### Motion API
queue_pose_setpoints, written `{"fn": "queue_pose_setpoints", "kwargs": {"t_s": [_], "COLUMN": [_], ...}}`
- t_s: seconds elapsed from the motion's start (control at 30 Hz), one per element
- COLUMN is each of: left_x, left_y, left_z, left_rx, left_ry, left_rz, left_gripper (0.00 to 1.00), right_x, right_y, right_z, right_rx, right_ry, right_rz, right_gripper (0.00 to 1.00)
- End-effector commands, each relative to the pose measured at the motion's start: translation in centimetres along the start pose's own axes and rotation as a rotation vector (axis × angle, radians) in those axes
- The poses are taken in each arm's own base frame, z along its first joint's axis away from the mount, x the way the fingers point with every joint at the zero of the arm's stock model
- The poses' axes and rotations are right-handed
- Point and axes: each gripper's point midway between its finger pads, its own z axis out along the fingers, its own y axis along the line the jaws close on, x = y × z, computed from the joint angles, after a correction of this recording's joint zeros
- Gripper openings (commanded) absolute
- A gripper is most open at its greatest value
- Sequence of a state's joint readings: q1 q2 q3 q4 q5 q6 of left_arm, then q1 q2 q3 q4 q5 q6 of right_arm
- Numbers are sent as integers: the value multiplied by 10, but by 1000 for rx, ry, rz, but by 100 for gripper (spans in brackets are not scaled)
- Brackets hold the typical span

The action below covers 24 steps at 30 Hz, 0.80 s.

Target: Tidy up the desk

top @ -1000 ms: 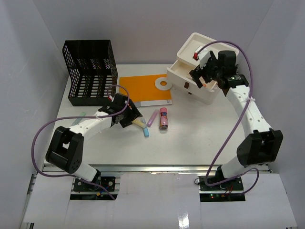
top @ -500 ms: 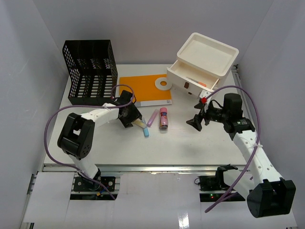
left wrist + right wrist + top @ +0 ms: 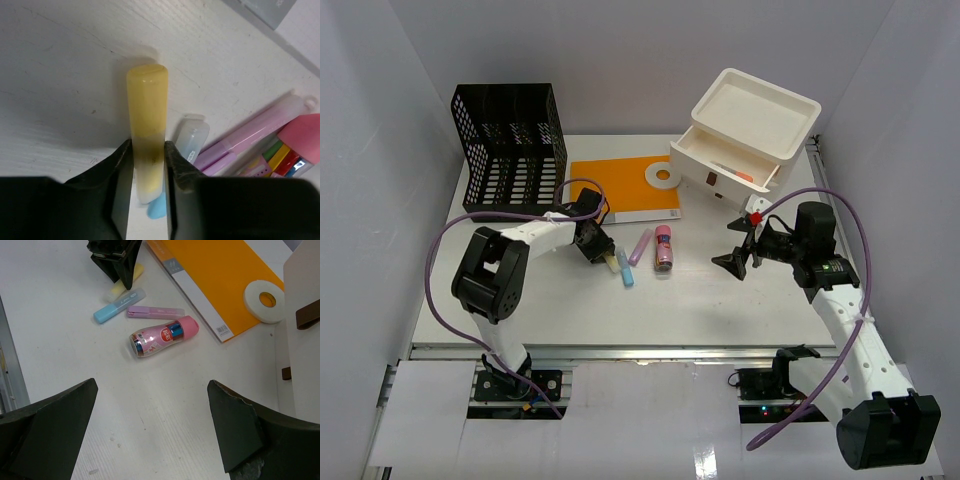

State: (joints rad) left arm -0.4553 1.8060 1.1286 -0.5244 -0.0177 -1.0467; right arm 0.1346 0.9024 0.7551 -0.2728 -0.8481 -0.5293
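The white desk [image 3: 720, 300] holds loose stationery at its middle. My left gripper [image 3: 595, 247] is low on the desk, shut on a yellow highlighter [image 3: 146, 125], its jaws pressing both sides; the highlighter still lies on the surface. A blue highlighter [image 3: 624, 272], a purple highlighter [image 3: 641, 245] and a pink bottle [image 3: 663, 247] lie just to its right. My right gripper [image 3: 735, 250] is open and empty above bare desk, right of the bottle [image 3: 164, 336]. The right wrist view also shows the yellow highlighter [image 3: 122, 284] and the blue one [image 3: 117, 306].
A black mesh organizer [image 3: 510, 150] stands at the back left. An orange notebook [image 3: 625, 188] lies flat behind the highlighters, a white tape roll [image 3: 662, 177] on its corner. A white drawer box [image 3: 745, 140] with its top drawer open stands at the back right.
My right arm has left the drawer box and come down over the desk's middle right, gripper open. My left gripper has come down onto the yellow highlighter.
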Motion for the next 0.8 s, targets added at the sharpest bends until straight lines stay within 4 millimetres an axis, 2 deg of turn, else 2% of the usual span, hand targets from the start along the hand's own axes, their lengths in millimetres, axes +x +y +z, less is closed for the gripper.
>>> {"fn": "queue_pose_setpoints", "kwargs": {"t_s": [0.0,0.17,0.33,0.53,0.63,0.67,0.77], "left_x": [-6,-5,-8,12,22,31,41], "left_y": [-8,-10,-23,-61,-82,-89,-112], "left_z": [-12,-25,-54,-92,-105,-111,-123], "left_rx": [26,60,148,413,550,605,733], "left_ry": [-20,-27,-66,-14,-1,31,41], "left_rz": [-2,22,99,218,287,311,365], "left_gripper": [32,20,11,0,0,0,0], "right_x": [-4,-1,0,-3,-13,-16,-26], "right_y": [1,5,17,26,28,30,21], "right_z": [1,3,7,17,24,25,34], "right_rx": [-15,-46,-126,-241,-313,-328,-332], "right_ry": [-29,-34,-50,-39,-37,-29,-12], "right_rz": [-15,-1,53,225,312,367,485], "right_gripper": [97,98,97,96,96,95,95]}}
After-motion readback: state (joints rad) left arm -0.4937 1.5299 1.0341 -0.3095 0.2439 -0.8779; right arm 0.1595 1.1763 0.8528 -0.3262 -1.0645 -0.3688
